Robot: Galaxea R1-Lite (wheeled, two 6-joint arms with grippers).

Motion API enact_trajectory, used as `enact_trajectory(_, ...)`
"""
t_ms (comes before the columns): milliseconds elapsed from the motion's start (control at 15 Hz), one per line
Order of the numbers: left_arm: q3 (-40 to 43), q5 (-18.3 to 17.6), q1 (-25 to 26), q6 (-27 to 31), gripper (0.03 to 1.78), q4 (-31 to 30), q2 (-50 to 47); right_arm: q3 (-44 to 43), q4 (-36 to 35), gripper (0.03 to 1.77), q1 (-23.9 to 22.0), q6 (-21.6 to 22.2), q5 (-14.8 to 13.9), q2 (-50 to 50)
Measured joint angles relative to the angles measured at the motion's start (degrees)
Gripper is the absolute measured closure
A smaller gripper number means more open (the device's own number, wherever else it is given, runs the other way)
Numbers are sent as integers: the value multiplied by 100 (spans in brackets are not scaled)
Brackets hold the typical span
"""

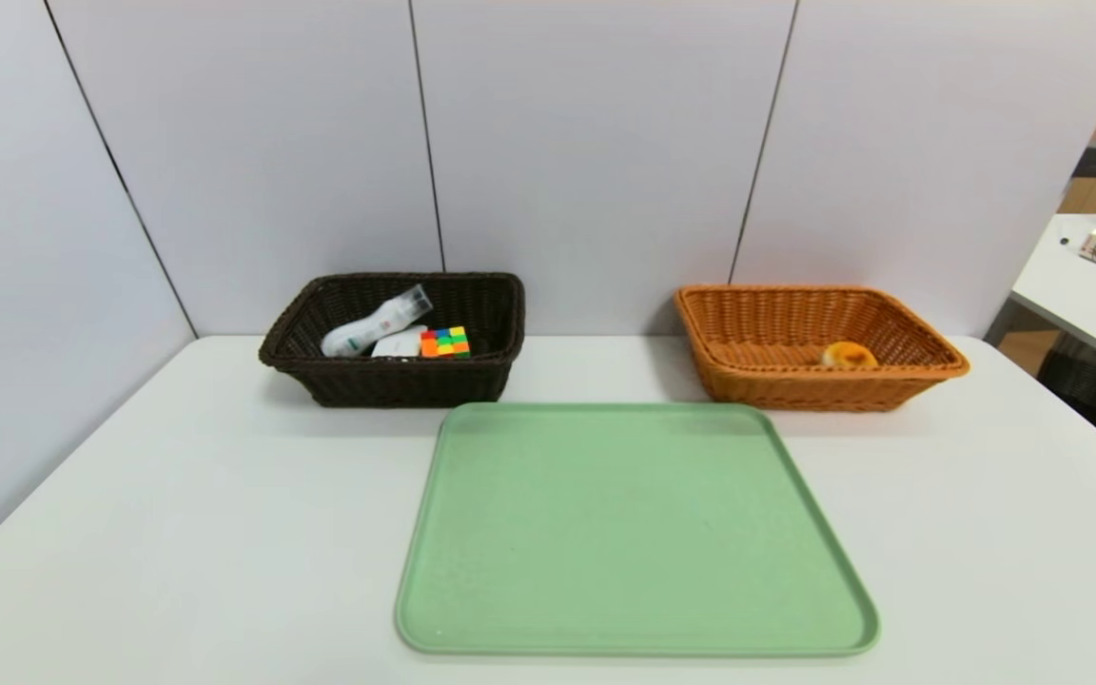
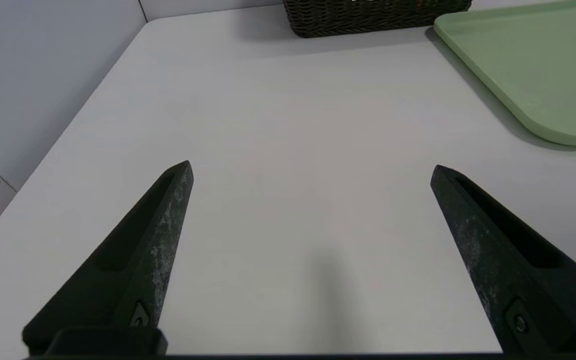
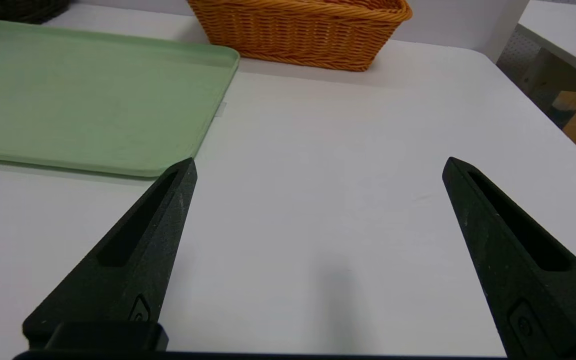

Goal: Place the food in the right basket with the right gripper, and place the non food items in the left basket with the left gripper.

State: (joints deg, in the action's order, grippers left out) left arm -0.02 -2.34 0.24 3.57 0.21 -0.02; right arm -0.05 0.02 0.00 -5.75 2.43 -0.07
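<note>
The sorting looks done, since the bun [image 1: 849,355] lies in the orange basket [image 1: 938,354] far right, the bottle [image 1: 372,325], case [image 1: 399,343] and cube [image 1: 444,342] fill the dark basket [image 1: 500,314] far left, and both the left gripper [image 2: 310,170] and right gripper [image 3: 318,167] hover over bare table near the empty green tray [image 1: 634,533], jaws spread wide, holding nothing.

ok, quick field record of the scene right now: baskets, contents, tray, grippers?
left basket: dark brown wicker; holds white bottle, white case, puzzle cube
right basket: orange-tan wicker; holds bun
tray: green, nothing on it, in front of the baskets
table: white
left gripper: fingers open, holding nothing, over bare table
right gripper: fingers open, holding nothing, over bare table
sorting: looks done
</note>
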Motion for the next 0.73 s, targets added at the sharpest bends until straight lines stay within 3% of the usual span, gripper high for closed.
enact_trajectory(733, 2, 59, 0, -132, 12, 6, 2, 5, 0, 10, 0, 394, -149, 0)
